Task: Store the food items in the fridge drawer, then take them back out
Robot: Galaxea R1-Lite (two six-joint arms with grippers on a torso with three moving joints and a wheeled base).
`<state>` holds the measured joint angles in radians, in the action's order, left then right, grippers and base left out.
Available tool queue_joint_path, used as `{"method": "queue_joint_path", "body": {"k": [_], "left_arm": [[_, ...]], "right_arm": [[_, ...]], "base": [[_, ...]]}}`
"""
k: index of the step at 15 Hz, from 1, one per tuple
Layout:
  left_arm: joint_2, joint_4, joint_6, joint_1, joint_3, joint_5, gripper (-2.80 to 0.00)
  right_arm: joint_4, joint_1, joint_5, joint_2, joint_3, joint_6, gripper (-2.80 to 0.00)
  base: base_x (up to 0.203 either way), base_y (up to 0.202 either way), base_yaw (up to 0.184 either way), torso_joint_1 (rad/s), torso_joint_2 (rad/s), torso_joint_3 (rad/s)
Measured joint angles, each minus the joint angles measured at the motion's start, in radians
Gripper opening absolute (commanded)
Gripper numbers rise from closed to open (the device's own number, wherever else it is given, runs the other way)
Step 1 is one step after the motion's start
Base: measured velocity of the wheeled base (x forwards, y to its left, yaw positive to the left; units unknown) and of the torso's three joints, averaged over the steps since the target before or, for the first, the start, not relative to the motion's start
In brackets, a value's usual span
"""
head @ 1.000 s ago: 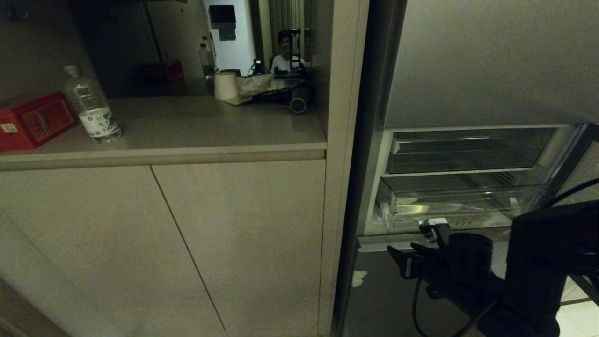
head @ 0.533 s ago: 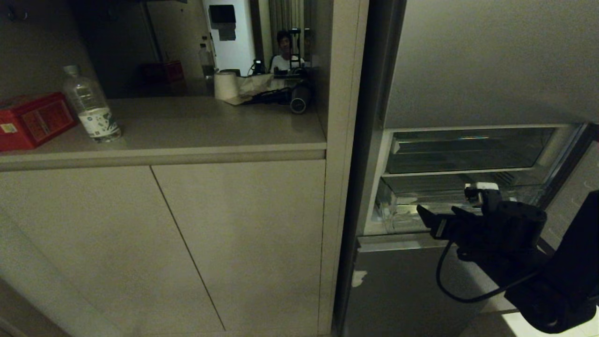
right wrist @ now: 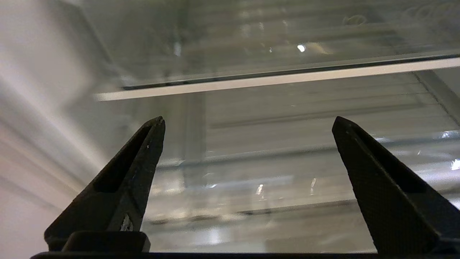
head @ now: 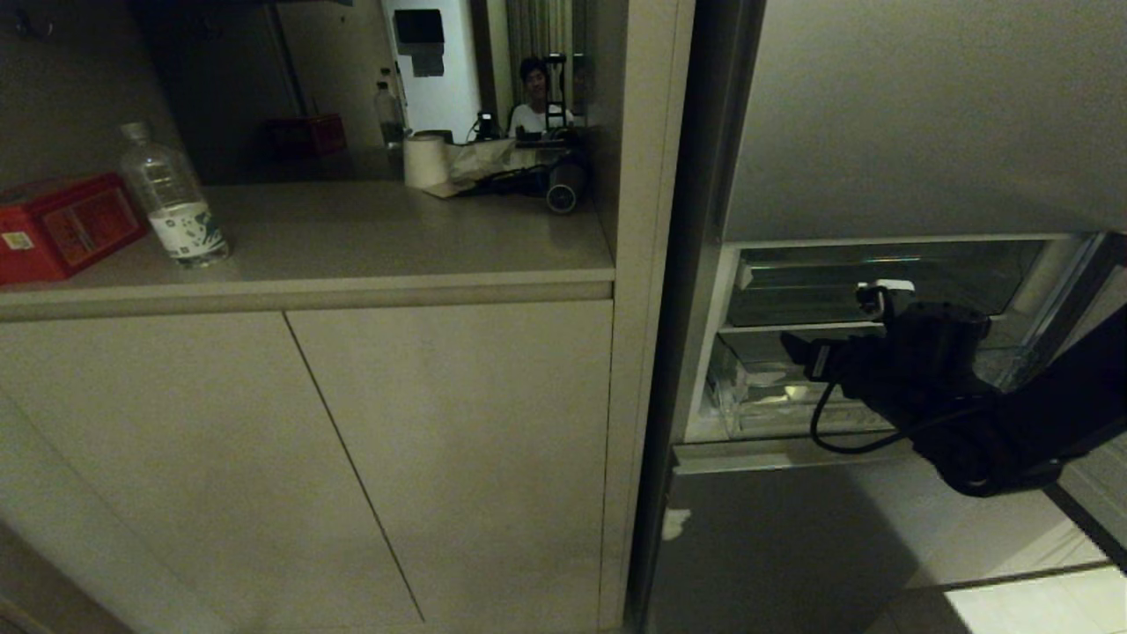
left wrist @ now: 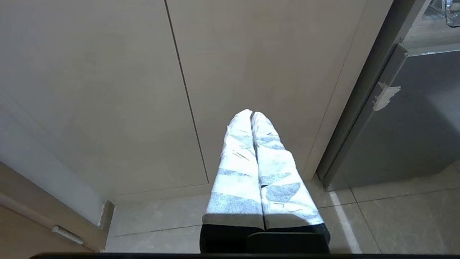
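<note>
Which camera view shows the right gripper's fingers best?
The right wrist view: the right gripper fills it, both black fingers spread wide apart with nothing between. The head view shows only the gripper's dark body before the fridge drawer. The left wrist view shows none of it.

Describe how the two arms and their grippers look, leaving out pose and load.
The right arm is matte black and bulky, with a looping black cable and a small white block on top. The right gripper has two black, tapering, textured fingers. The left gripper has long fingers wrapped in mottled white-grey covering on a black base.

Fridge drawer (head: 757, 396) clear glossy plastic; counter (head: 352, 238) matt.
</note>
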<state>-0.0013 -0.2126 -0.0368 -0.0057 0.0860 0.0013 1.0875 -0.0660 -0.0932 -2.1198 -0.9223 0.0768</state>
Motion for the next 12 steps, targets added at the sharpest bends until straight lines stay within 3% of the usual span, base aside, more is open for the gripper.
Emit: {"method": "queue_joint_path", "body": {"k": [5, 8, 12], "left_arm": [[0.0, 0.0, 0.0, 0.0, 0.0, 0.0, -2.8], [0.0, 0.0, 0.0, 0.0, 0.0, 0.0, -2.8], [0.0, 0.0, 0.0, 0.0, 0.0, 0.0, -2.8]], "right_arm": [[-0.182, 0.025, -0.004, -0.112, -0.217, -0.039, 0.0], [-0.248, 0.03, -0.006, -0.151, -0.291, -0.043, 0.0], [-0.452, 0.031, -0.007, -0.133, -0.369, -0.059, 0.0]], "base": [[0.0, 0.0, 0.0, 0.0, 0.0, 0.0], [0.0, 0.0, 0.0, 0.0, 0.0, 0.0], [0.0, 0.0, 0.0, 0.0, 0.0, 0.0]]}}
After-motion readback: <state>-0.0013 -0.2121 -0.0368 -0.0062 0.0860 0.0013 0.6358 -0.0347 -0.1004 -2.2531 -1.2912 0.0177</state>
